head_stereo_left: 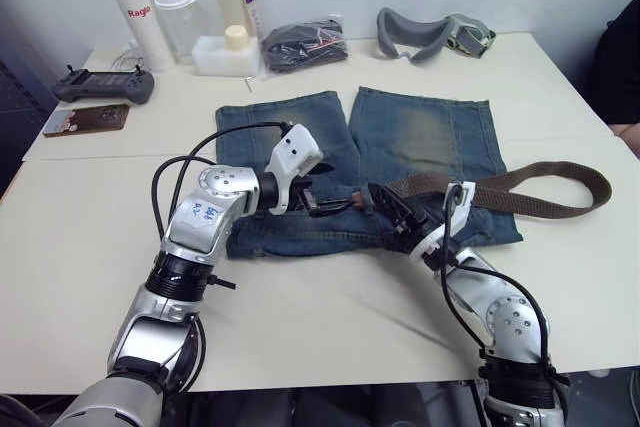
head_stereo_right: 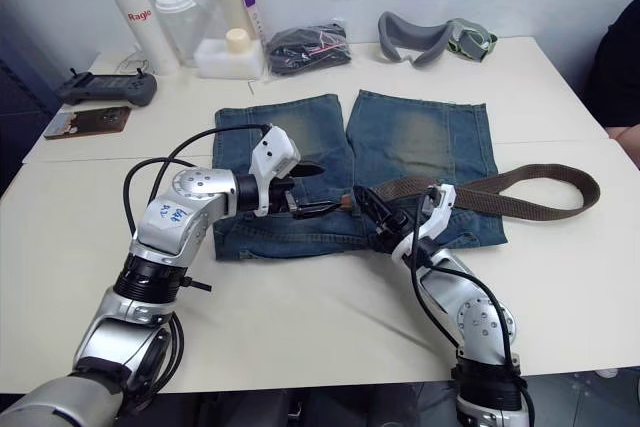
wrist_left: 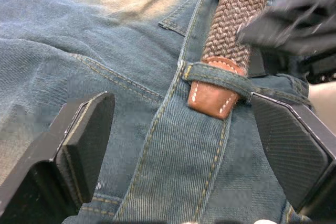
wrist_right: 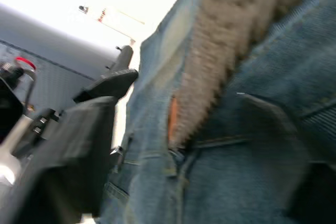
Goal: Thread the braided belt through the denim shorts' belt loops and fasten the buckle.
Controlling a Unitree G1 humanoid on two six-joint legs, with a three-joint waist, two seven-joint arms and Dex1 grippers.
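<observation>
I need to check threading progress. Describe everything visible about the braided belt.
The braided belt is a dark brown woven strap with a tan stitched leather tip. The tip has passed under one denim belt loop on the waistband. The rest trails across the denim shorts and loops onto the table. The open left end effector straddles the tip.

Left arm reaches in from the near-left edge of the table (head_stereo_left: 90,247), elbow bent, wrist turned inward; left gripper (head_stereo_left: 325,204) has its fingers (wrist_left: 86,129) spread wide apart, low and pointing right. Right arm rises from the near-right edge, forearm angled inward; right gripper (head_stereo_left: 392,209) points left, close to the left gripper.
</observation>
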